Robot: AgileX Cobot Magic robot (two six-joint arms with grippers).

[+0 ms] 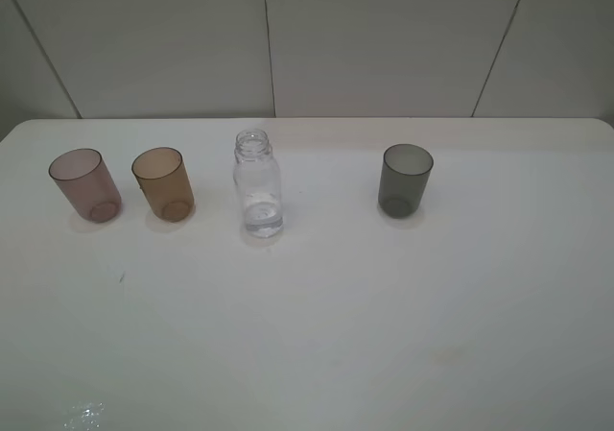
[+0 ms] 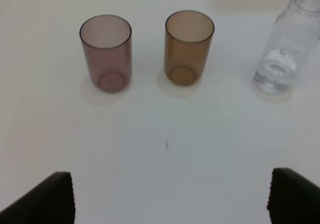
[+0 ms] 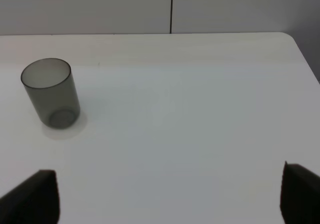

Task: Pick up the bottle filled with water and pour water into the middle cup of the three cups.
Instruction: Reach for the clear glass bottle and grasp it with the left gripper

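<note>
The clear bottle point(image 1: 257, 182) stands upright and capless on the white table, with a little water at its bottom; it also shows in the left wrist view point(image 2: 287, 49). The amber-brown middle cup point(image 1: 163, 183) stands left of it, also in the left wrist view point(image 2: 188, 47). The pinkish-mauve cup point(image 1: 85, 184) is leftmost point(image 2: 106, 52). The dark grey cup point(image 1: 405, 179) stands to the right of the bottle point(image 3: 51, 92). My left gripper point(image 2: 170, 196) is open, well short of the cups. My right gripper point(image 3: 170, 194) is open, short of the grey cup. Neither arm shows in the exterior view.
The white table point(image 1: 317, 335) ends at a pale panelled wall point(image 1: 384, 37) behind the cups. Its rounded far right corner point(image 3: 295, 39) shows in the right wrist view. A small dark speck point(image 2: 166, 144) lies on the table before the amber cup.
</note>
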